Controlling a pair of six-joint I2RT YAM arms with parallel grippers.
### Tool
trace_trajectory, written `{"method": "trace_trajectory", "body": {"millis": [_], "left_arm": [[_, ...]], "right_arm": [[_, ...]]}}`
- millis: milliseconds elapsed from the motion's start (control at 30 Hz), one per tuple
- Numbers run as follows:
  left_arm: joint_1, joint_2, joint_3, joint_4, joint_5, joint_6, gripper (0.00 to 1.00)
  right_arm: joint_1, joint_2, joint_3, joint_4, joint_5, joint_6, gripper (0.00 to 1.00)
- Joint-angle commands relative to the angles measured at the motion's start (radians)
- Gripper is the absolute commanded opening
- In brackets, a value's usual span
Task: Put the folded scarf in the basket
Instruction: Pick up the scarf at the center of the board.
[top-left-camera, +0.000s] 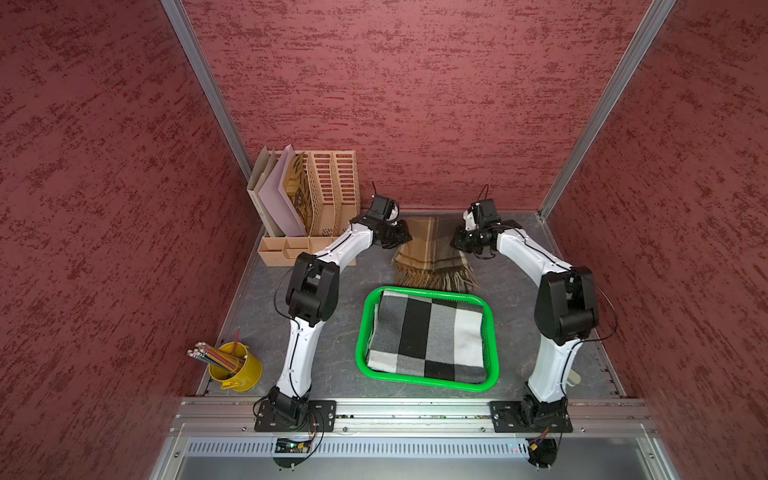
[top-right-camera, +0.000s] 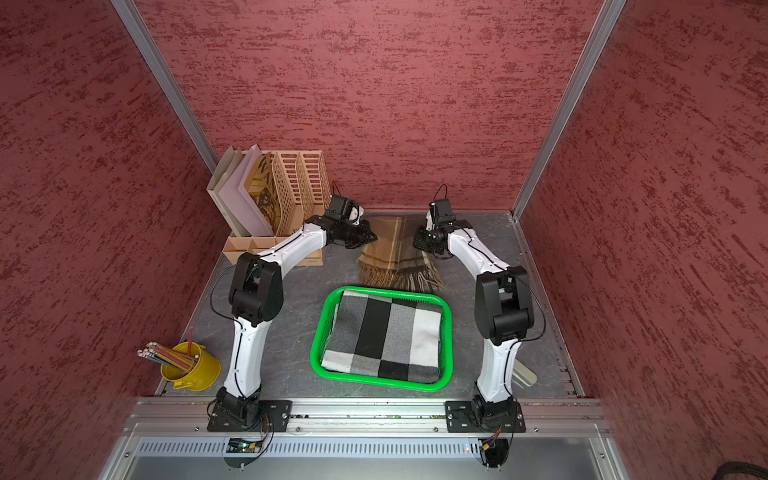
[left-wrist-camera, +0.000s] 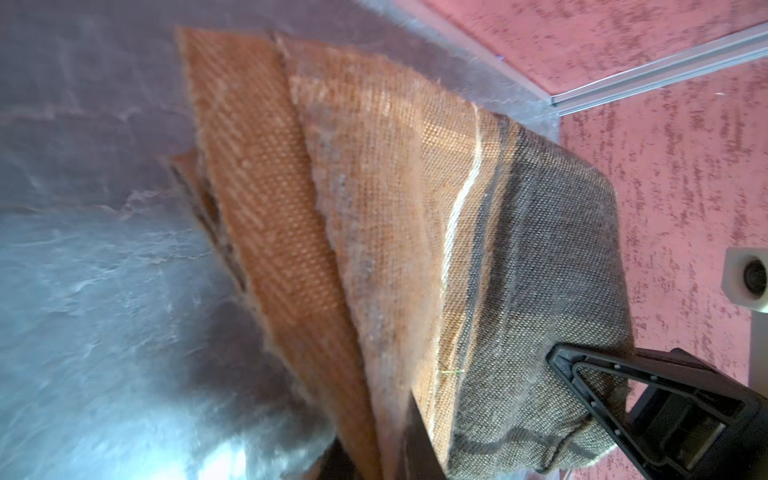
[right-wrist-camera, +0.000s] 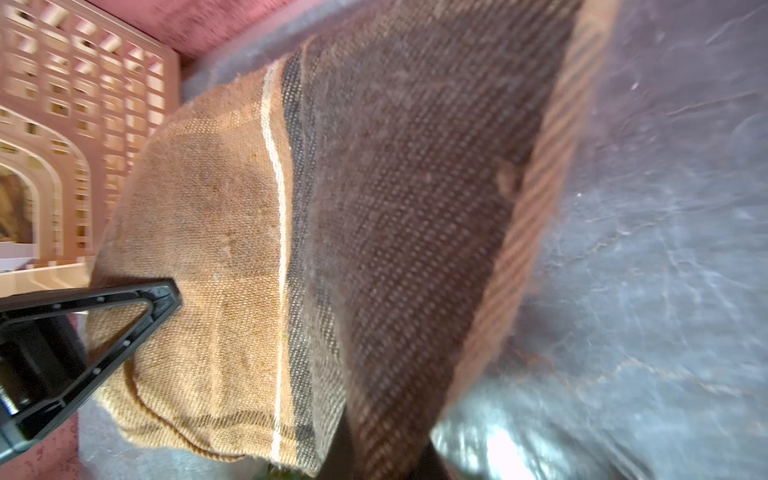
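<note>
A tan plaid scarf (top-left-camera: 432, 253) with a fringed end hangs folded above the back of the table, also seen in a top view (top-right-camera: 395, 255). My left gripper (top-left-camera: 405, 239) is shut on its left edge. My right gripper (top-left-camera: 457, 243) is shut on its right edge. The left wrist view shows the scarf (left-wrist-camera: 395, 228) bunched up off the table, with the right gripper's finger (left-wrist-camera: 602, 395) on its far corner. The right wrist view shows the scarf (right-wrist-camera: 249, 249) and the left gripper's finger (right-wrist-camera: 124, 324). The green basket (top-left-camera: 360, 345) sits in front of the scarf.
A folded black, white and grey checked cloth (top-left-camera: 428, 332) fills the basket. A tan slotted file organiser (top-left-camera: 328, 195) stands at the back left, close to my left arm. A yellow bucket of pencils (top-left-camera: 237, 368) sits front left. The red back wall is just behind the scarf.
</note>
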Motion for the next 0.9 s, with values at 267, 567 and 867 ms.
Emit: {"method": "trace_trajectory", "body": {"millis": [267, 567, 867], "left_arm": [[-0.038, -0.209, 0.037, -0.177, -0.077, 0.069, 0.0], [-0.094, -0.436, -0.166, -0.198, -0.117, 0.071, 0.0], [-0.174, -0.64, -0.41, -0.168, -0.172, 0.026, 0.0]], "right_arm": [[0.041, -0.237, 0.026, -0.136, 0.077, 0.049, 0.0], [0.141, -0.496, -0.1, -0.212, 0.169, 0.085, 0.0], [0.246, -0.71, -0.302, -0.239, 0.215, 0.16, 0.0]]}}
